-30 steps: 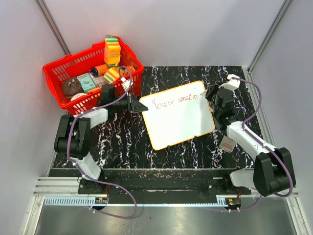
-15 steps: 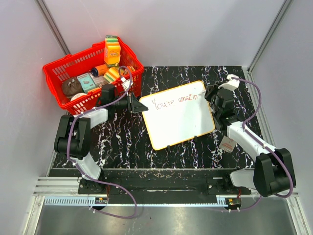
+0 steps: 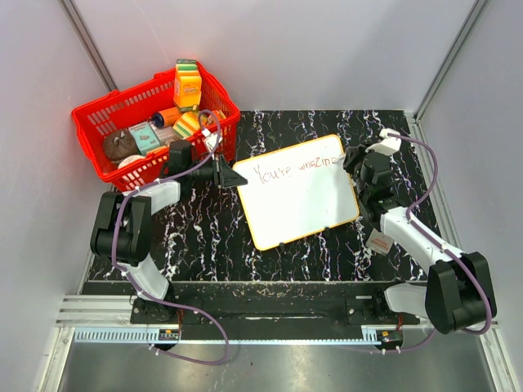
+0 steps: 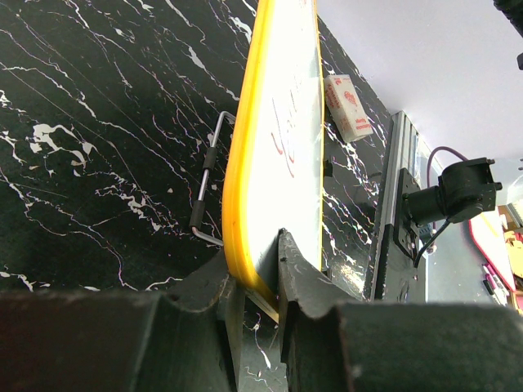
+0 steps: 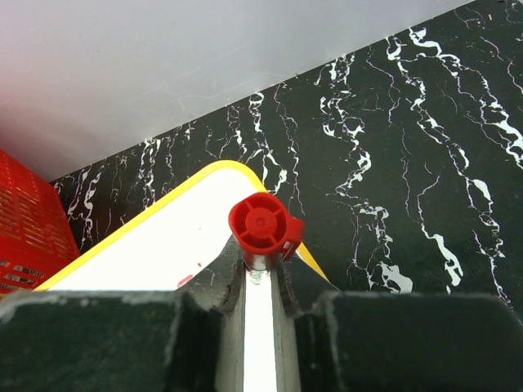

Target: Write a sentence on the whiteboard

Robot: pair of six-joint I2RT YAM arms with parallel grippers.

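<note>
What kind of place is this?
Probably a robot test lab: the left arm and right arm are bolted to a table boxed in by plain walls, with a whiteboard and basket for practice.

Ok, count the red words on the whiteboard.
2. "You're" sits near the whiteboard's top left corner; a second word, starting "amaz", runs toward the top right corner. Its ending is unreadable.

The whiteboard (image 3: 306,204) is lying tilted at centre frame, red lettering (image 3: 294,167) along its top; the left gripper (image 3: 239,180) is touching its left corner, the right gripper (image 3: 350,158) is sitting at its upper right.
</note>
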